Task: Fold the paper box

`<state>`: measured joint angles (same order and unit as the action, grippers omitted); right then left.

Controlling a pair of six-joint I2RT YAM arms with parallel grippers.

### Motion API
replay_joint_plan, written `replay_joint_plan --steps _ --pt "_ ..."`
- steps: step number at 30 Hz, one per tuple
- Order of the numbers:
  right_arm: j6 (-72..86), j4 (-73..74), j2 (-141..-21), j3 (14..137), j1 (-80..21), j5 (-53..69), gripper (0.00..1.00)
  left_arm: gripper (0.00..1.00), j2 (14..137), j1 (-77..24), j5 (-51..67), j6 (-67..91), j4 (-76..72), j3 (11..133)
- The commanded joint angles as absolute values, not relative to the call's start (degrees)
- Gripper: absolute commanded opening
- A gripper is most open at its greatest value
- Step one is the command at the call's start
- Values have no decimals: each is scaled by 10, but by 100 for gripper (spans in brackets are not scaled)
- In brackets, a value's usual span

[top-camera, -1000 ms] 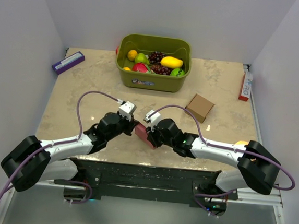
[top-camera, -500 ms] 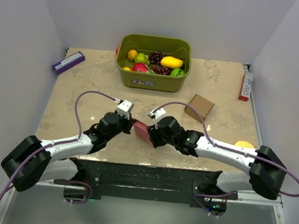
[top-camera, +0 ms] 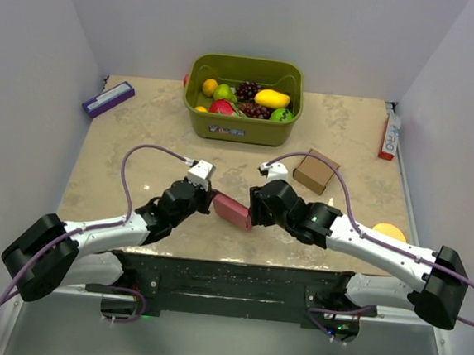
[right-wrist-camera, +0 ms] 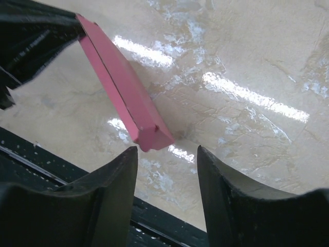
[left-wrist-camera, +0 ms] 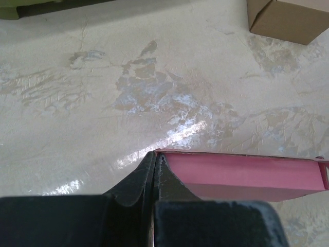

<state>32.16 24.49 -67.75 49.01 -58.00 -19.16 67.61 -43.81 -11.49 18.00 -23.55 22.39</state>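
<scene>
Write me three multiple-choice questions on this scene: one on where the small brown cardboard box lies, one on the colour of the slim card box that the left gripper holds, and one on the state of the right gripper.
1. Where does the small brown cardboard box lie?
A. at the far left corner
B. right of centre, nearer than the green plastic tub
C. inside a gripper

2. What colour is the slim card box on which the left gripper is shut?
A. blue
B. pink-red
C. yellow

3. How does the right gripper stand?
A. shut on the card box
B. shut on nothing
C. open, the card box's free end just beyond its fingertips

Answers:
1 B: the top view shows it right of centre, nearer than the tub.
2 B: both wrist views show pink-red card.
3 C: the right wrist view shows the fingers apart and not touching the box.
</scene>
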Motion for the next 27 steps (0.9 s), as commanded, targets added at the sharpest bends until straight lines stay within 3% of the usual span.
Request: replay_joint_plan --steps 1,11,27 --pt "359 252 -676 530 -579 -220 47 0 686 -468 -195 210 -159 236" --pt "382 258 -700 514 -579 -223 37 0 717 -533 -279 274 -134 254" --pt "393 250 -709 480 -580 -231 34 0 718 -558 -318 287 -119 260"
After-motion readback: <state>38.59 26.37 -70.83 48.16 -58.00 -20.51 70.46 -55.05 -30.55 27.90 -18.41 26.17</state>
